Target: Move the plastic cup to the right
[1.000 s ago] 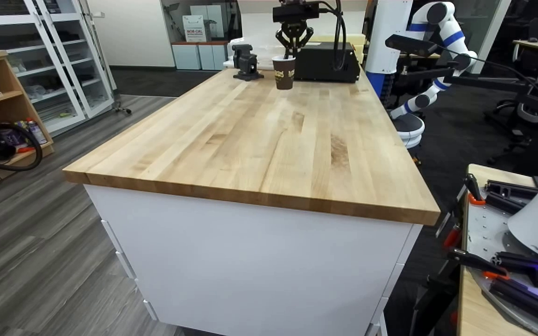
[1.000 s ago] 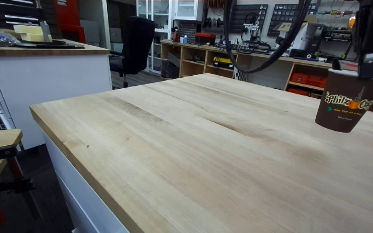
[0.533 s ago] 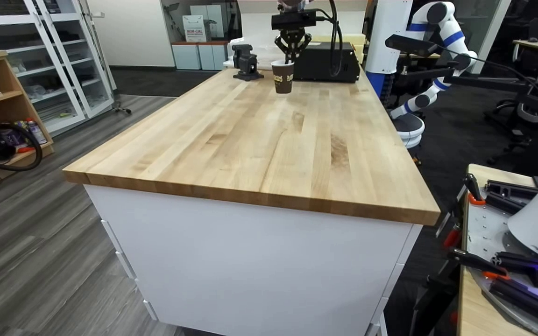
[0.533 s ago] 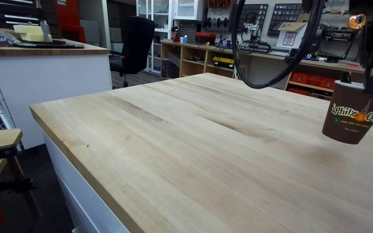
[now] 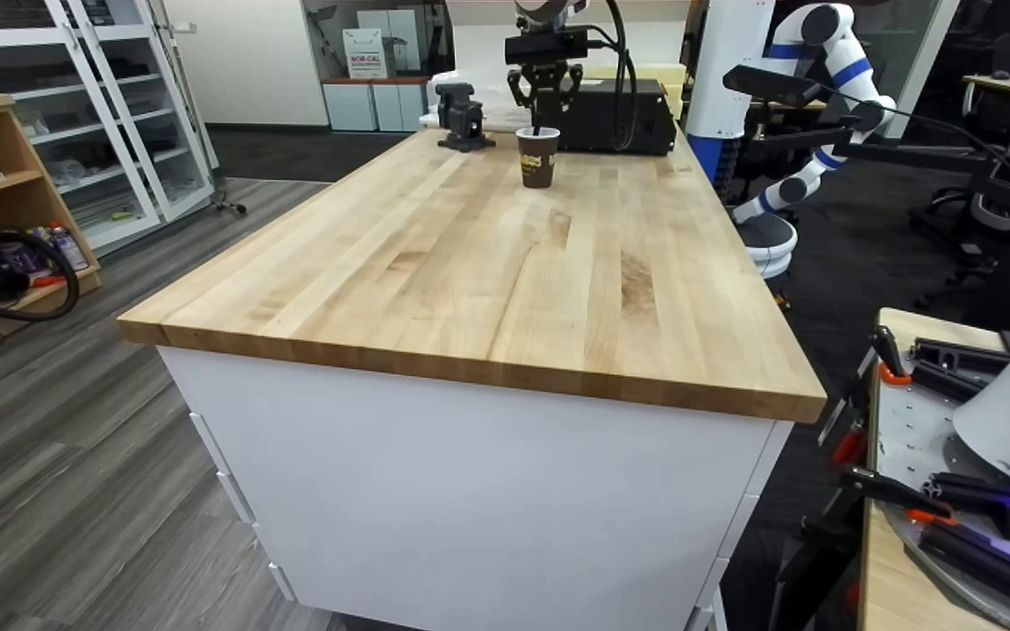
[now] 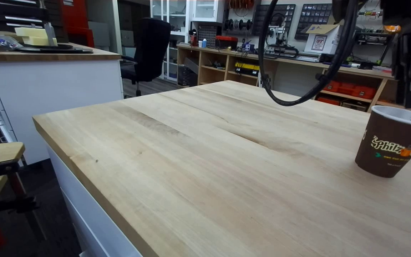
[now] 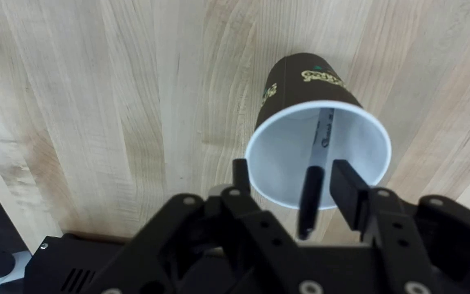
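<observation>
The plastic cup [image 5: 537,160], dark brown with yellowish lettering and a white rim, rests on the wooden tabletop; an exterior view shows the same cup [image 6: 387,146] at the right edge. A marker with a black end [image 7: 322,134] leans inside it. My gripper [image 7: 290,177] is open just above the rim, its fingers spread with the marker's black end between them and gaps on both sides. One of the fingers [image 7: 347,192] overlaps the cup's mouth in the wrist view, the other lies by the rim's left side. Whether either touches the rim I cannot tell.
A large black box [image 5: 610,118] stands behind the cup, with a dark vise [image 5: 461,118] to its left at the table's far end. The wooden tabletop [image 5: 487,280] stretches toward the near edge. A black cable loop [image 6: 298,101] hangs from the arm.
The cup, held by its rim in the air a second ago, has come down onto the table, nearer the camera. My gripper has opened and let go of it; the marker still leans inside the cup.
</observation>
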### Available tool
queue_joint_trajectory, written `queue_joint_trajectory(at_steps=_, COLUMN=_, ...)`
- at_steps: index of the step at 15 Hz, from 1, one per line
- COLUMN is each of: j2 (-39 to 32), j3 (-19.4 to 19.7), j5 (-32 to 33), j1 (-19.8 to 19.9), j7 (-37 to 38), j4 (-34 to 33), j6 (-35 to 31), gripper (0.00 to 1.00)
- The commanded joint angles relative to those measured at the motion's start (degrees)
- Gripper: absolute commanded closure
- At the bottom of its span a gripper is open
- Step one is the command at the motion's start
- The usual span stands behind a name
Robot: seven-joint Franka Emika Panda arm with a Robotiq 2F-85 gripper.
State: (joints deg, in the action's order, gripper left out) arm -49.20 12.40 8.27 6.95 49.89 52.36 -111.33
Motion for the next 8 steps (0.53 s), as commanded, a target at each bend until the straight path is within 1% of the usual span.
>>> queue_joint_trajectory(at_steps=1, j2=-0.8, j3=0.0, j5=-0.6, j1=0.4, j7=0.6, j4=-3.5, j6=2.4, gripper=0.14)
queue_joint_trajectory(at_steps=2, j2=0.0, j3=0.0, j5=0.0, j1=0.0, j7=0.0, j4=-0.5, j6=0.0, gripper=0.07)
queue_joint_trajectory(at_steps=3, j2=0.0, j3=0.0, j5=0.0, j1=0.0, j7=0.0, j4=-0.6, j6=0.0, gripper=0.26)
queue_joint_trajectory(at_steps=4, j2=0.3, j3=-0.1, j5=-0.1, j1=-0.1, j7=-0.3, j4=-0.4, j6=0.6, gripper=0.00)
queue_joint_trajectory(at_steps=8, j2=2.9, j3=-1.5, j5=-0.5, j1=-1.1, j7=-2.2, j4=1.7, j6=1.9, gripper=0.00)
